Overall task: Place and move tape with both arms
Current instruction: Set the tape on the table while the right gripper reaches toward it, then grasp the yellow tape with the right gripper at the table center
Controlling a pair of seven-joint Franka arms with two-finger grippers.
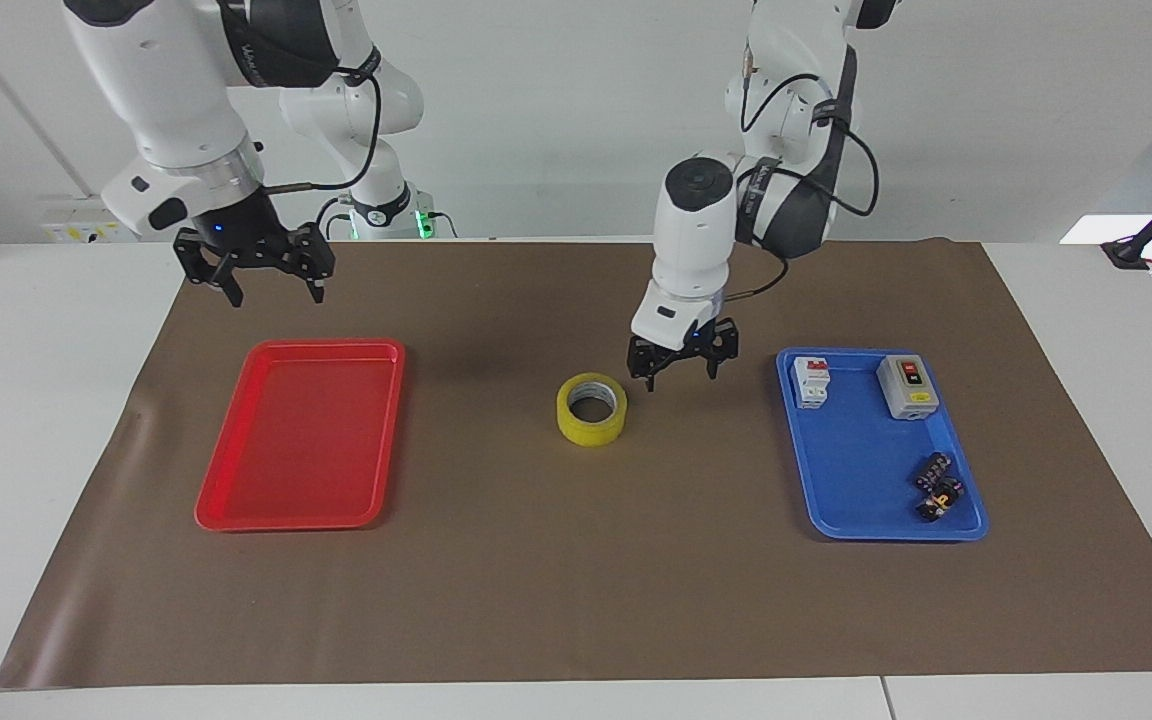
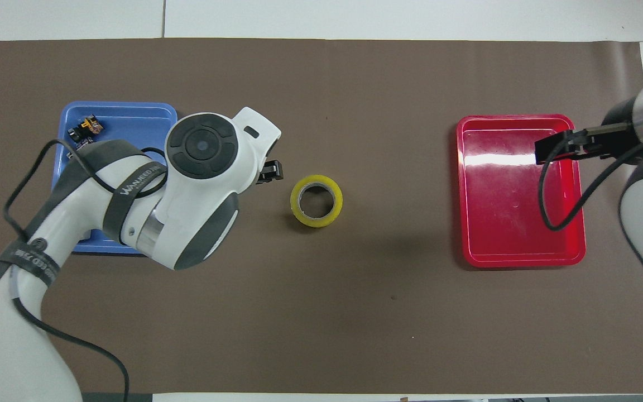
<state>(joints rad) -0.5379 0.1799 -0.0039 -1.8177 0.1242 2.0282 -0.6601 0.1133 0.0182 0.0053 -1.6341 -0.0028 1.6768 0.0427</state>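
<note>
Facing view. The tape (image 1: 592,409) is seen lying flat on the brown mat (image 1: 576,600), about midway between the red tray (image 1: 226,500) and the blue tray (image 1: 856,520), and is held by nothing. The left gripper (image 1: 681,373) is raised over the mat between the tape and the blue tray, its fingers apart and empty. The right gripper (image 1: 264,281) is raised over the mat's edge near the red tray's robot-side rim, fingers apart and empty.

Risk, as judged: if the tape is to be taken by the right gripper, a long reach is required. A descent off the ring's wall could push the roll along the mat or tip it onto its edge, after which it could roll. Should both arms close on the middle together, contact between them is possible.

Writing: none can be read here with certainty.

Overhead view. The tape (image 2: 316,201) is shown with its core open upward. The left gripper (image 2: 270,170) is mostly hidden under its own wrist. The right gripper (image 2: 556,147) is seen over the red tray (image 2: 522,259).

Writing: "WANJEESI", or similar, is printed on the left arm's strap; the spelling is uncertain. Contents of the blue tray (image 2: 132,111) are largely covered by the arm.
</note>
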